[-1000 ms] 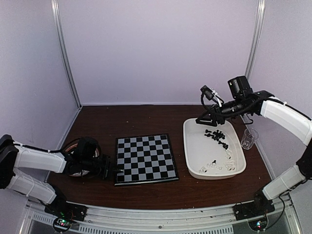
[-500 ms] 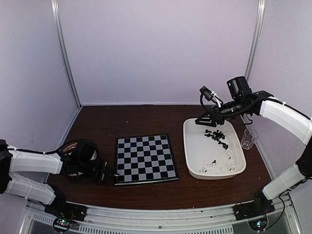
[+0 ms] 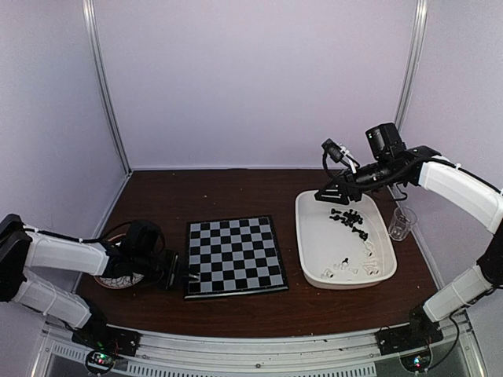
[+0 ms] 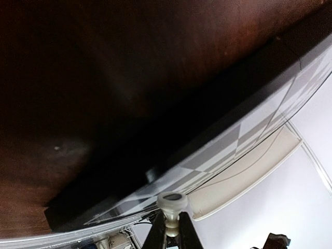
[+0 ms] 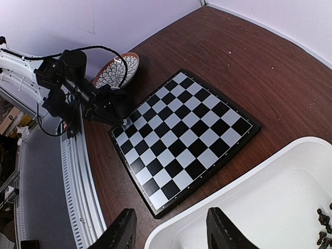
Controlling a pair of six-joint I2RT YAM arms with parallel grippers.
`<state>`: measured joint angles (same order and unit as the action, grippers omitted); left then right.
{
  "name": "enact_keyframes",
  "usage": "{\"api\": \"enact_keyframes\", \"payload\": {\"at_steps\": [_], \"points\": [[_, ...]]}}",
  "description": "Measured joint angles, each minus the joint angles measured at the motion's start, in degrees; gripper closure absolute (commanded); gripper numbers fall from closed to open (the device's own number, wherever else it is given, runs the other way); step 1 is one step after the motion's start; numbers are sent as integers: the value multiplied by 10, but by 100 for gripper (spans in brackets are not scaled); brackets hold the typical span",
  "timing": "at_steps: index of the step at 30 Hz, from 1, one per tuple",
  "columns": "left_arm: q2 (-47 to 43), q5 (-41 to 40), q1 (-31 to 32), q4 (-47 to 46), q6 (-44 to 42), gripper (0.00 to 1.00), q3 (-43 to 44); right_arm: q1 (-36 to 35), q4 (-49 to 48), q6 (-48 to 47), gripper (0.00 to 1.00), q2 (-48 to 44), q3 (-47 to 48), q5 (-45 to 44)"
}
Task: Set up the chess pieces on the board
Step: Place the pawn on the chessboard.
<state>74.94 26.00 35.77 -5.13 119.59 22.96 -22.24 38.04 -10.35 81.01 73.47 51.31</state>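
Observation:
The board (image 3: 234, 255) lies flat at the table's middle, and no pieces show on its squares. My left gripper (image 3: 186, 276) hovers low at the board's near-left corner, shut on a white chess piece (image 4: 173, 203). In the left wrist view the piece's round base faces out beyond my left gripper (image 4: 171, 220), with the board (image 4: 249, 135) just past it. The right wrist view shows that white piece (image 5: 124, 123) over the corner of the board (image 5: 181, 137). My right gripper (image 3: 328, 194) hangs open and empty above the tray's far-left rim. Black pieces (image 3: 350, 218) and white pieces (image 3: 365, 251) lie in the tray.
The white tray (image 3: 310, 236) stands right of the board. A clear cup (image 3: 402, 222) stands beyond the tray's right side. A round patterned plate (image 3: 118, 279) lies under my left arm, left of the board. The metal rail (image 3: 236, 353) runs along the near edge.
My left gripper drew back to the left a little, then came back to the board's near-left corner, still holding the white piece. The right arm has hardly moved.

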Motion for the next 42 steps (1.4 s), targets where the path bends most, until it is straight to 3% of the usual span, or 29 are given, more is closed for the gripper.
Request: {"api": "enact_keyframes", "payload": {"at_steps": [6, 22, 31, 37, 42], "points": [[-19, -5, -1, 19, 0, 92, -3, 0, 0, 0, 50, 0, 0, 0], [19, 9, 0, -48, 1, 88, -13, 0, 0, 0, 50, 0, 0, -1], [-5, -1, 0, -21, 1, 85, -26, 0, 0, 0, 50, 0, 0, -1], [-6, -3, 0, -24, 1, 86, -29, 0, 0, 0, 50, 0, 0, -1], [-3, -6, -1, -30, 1, 93, -29, 0, 0, 0, 50, 0, 0, -1]]}}
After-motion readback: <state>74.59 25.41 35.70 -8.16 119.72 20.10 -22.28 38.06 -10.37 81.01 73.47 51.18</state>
